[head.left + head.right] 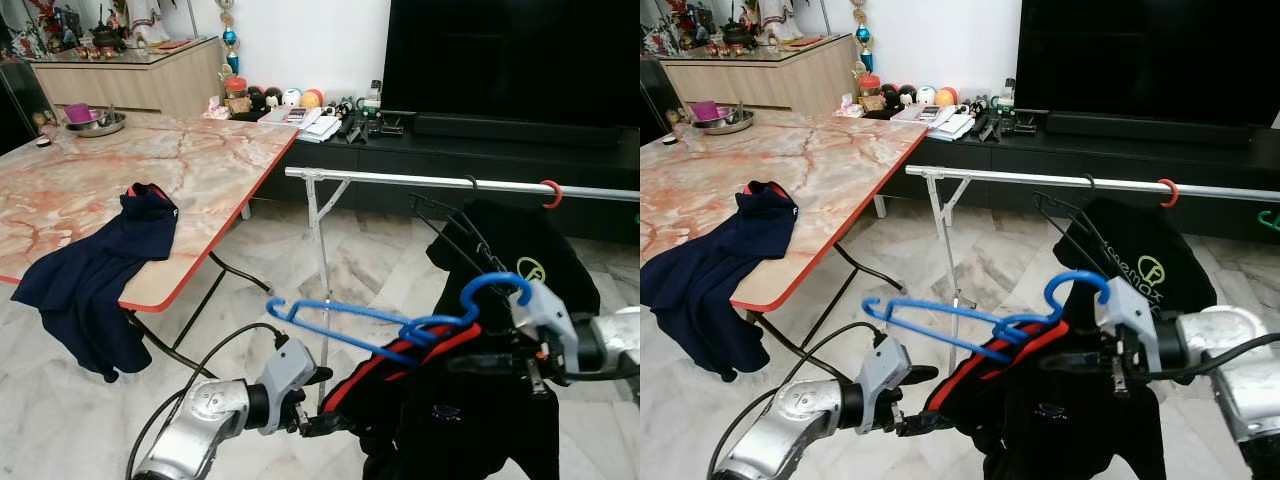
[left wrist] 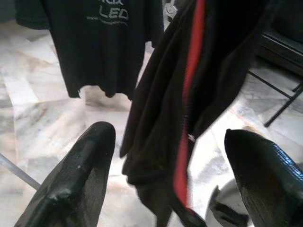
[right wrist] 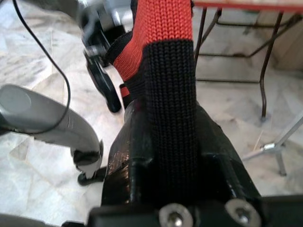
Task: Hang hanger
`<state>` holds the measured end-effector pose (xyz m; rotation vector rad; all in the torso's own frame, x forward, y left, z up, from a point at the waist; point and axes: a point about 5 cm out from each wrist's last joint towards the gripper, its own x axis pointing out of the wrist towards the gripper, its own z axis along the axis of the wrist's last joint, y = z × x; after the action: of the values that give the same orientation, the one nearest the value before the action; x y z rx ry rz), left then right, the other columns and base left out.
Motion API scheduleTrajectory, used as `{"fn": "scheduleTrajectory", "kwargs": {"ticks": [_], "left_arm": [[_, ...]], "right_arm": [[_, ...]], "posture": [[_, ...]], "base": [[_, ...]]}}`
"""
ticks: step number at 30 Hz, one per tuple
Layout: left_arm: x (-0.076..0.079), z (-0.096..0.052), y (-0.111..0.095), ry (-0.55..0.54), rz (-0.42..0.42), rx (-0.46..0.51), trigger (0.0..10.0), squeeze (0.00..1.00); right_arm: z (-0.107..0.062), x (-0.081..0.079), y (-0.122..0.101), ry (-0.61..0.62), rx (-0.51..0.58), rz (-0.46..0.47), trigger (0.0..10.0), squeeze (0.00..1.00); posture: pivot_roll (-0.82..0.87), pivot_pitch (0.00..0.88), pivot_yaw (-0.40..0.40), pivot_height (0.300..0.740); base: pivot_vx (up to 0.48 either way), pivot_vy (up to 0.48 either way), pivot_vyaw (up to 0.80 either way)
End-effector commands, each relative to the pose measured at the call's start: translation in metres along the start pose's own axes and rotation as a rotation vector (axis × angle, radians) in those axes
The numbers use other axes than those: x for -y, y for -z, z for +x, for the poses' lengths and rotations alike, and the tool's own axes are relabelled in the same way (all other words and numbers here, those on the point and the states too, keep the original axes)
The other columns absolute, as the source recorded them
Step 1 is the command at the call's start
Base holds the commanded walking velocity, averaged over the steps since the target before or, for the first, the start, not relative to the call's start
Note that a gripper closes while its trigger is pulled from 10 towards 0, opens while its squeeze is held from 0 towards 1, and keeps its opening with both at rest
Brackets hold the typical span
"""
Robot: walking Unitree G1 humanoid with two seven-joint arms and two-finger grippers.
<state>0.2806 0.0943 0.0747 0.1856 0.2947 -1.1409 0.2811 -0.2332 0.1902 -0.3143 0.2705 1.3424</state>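
Hanger (image 1: pixel 380 325), blue, is held in mid-air below and in front of the rail (image 1: pixel 440 182), hook up, tilted, carrying a black jacket (image 1: pixel 450 400) with red trim. Right gripper (image 1: pixel 490 362) is clamped on the jacket's collar band just under the hook; the right wrist view shows the red-and-black knit pinched between its fingers (image 3: pixel 137 165). Left gripper (image 1: pixel 325 425) sits at the jacket's lower left edge, fingers (image 2: pixel 80 175) spread wide with fabric hanging between them, not gripped. On the rail hang a black shirt (image 1: pixel 520 250) and a red hook (image 1: pixel 551 193). Navy garment (image 1: pixel 95 270) drapes over the table (image 1: pixel 200 160) edge.
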Motion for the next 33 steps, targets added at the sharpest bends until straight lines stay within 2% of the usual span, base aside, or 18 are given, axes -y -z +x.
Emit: {"fn": "scheduleTrajectory", "kwargs": {"ticks": [1,8,9,19,26,33], "left_arm": [[-0.003,0.003,-0.001,-0.009,0.032,-0.017,10.0,0.00],[-0.004,0.010,-0.004,-0.012,0.045,-0.010,10.0,0.00],[-0.005,0.012,-0.006,-0.018,0.041,0.011,0.0,0.00],[-0.002,0.013,-0.005,0.017,0.037,0.011,0.0,0.00],[0.005,0.014,-0.003,0.086,0.026,-0.008,0.0,0.00],[0.006,0.018,0.000,0.061,0.027,-0.020,0.0,0.00]], "right_arm": [[-0.008,0.000,-0.015,0.009,0.033,-0.042,0.0,0.00],[-0.009,-0.003,-0.017,0.010,0.028,-0.037,0.0,0.00],[-0.008,-0.005,-0.017,0.013,0.031,-0.029,0.0,0.00],[-0.005,-0.005,-0.014,0.018,0.020,-0.016,0.0,0.00],[-0.004,-0.003,-0.012,0.031,0.018,-0.006,0.0,0.00],[-0.003,-0.002,-0.012,0.036,0.020,-0.006,0.0,0.00]], "posture": [[0.03,0.000,0.003,0.740],[0.03,0.000,0.004,0.740],[0.03,0.000,0.003,0.740],[0.03,0.000,0.004,0.740],[0.03,0.000,0.004,0.740],[0.04,0.000,0.004,0.740]], "base": [[0.000,0.000,0.00],[0.000,0.000,0.00],[0.000,0.000,0.00],[0.000,0.000,0.00],[0.000,0.000,0.00],[0.000,0.000,0.00]]}}
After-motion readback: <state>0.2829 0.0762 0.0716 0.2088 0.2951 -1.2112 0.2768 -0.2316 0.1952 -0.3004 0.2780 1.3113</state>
